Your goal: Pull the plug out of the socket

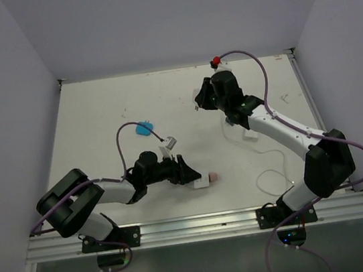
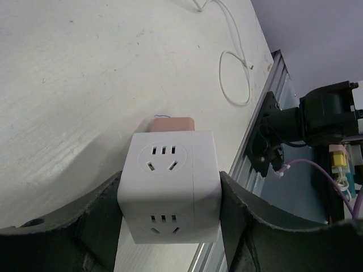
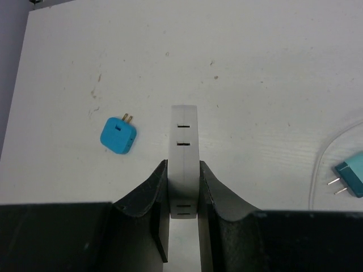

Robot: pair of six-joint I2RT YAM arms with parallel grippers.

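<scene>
White socket (image 2: pixel 170 187) clamped between left jaws, pink plug (image 2: pixel 172 123) behind; right jaws grip slab (image 3: pixel 184 158).

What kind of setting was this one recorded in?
Probably a lab robot workcell: a scuffed white table boxed in by blank walls, and a left arm and right arm bolted to an aluminium rail at its near edge.

Diffuse overhead light fills all three views, leaving the white surface (image 1: pixel 163 104) evenly bright with only faint shadows. In the left wrist view the socket (image 2: pixel 169 170) is sharp and throws a soft grey shadow leftward, while the fingers (image 2: pixel 96 226) of the left hand (image 2: pixel 171 184) sit dark. The right hand (image 3: pixel 184 164) is equally dark around a crisply focused white block (image 3: pixel 184 133).
</scene>
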